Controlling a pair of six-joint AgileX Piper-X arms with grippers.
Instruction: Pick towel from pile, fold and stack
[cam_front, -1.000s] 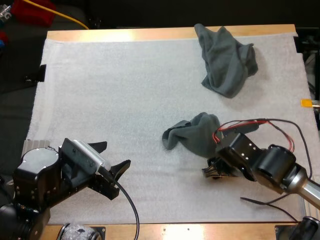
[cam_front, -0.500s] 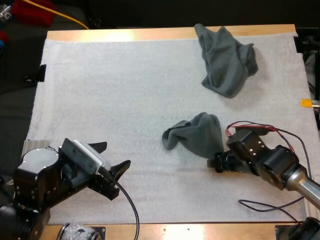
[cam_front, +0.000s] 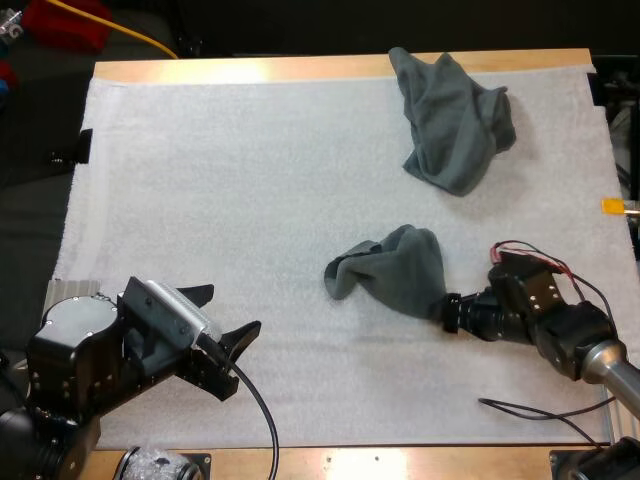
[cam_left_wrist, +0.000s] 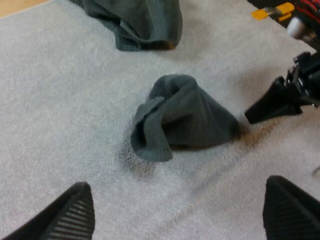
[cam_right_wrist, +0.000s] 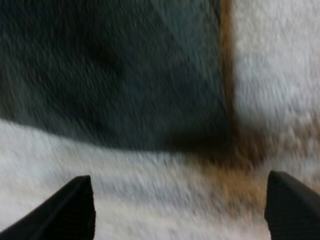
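Towel lies crumpled on the mat near the middle of the counter, well apart from the far towel at the back edge. Right claw: low at the towel's right edge, fingers spread, gripping nothing; contact with the cloth cannot be confirmed. Left claw: open and empty, at the front left, well clear of both towels.
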